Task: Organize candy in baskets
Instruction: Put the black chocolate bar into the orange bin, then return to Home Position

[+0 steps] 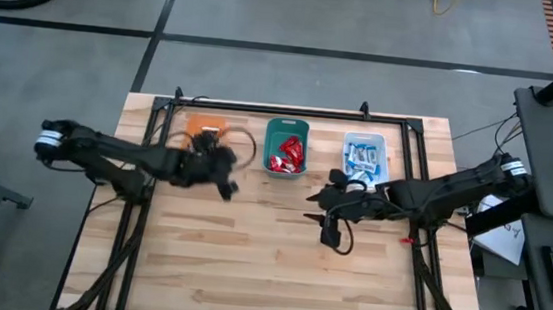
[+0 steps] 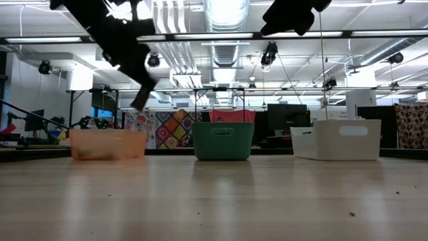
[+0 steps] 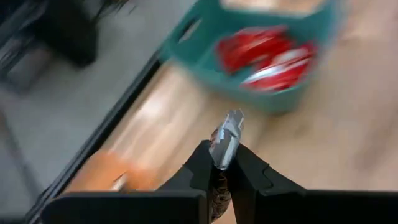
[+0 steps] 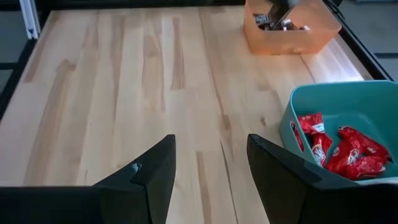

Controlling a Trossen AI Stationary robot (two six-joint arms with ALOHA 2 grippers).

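Note:
My left gripper hangs above the table just near of the orange basket, shut on a silver-grey candy. The low view shows this gripper well above the orange basket. The teal basket holds red candy. The whitish basket holds blue-and-white candy. My right gripper stands open and empty over bare table, near of the teal and whitish baskets. Dark candy lies in the orange basket. My left gripper pinches the silver-grey candy between its two fingers. The candy's held end lies between the fingertips, and its free end sticks out past them, in line with the fingers. The fingers slant downward. The candy is clear of the table and the baskets.
The three baskets stand in a row along the table's far edge, orange left, teal middle, whitish right. A black frame rail runs behind them. Bare wooden table stretches across the near half.

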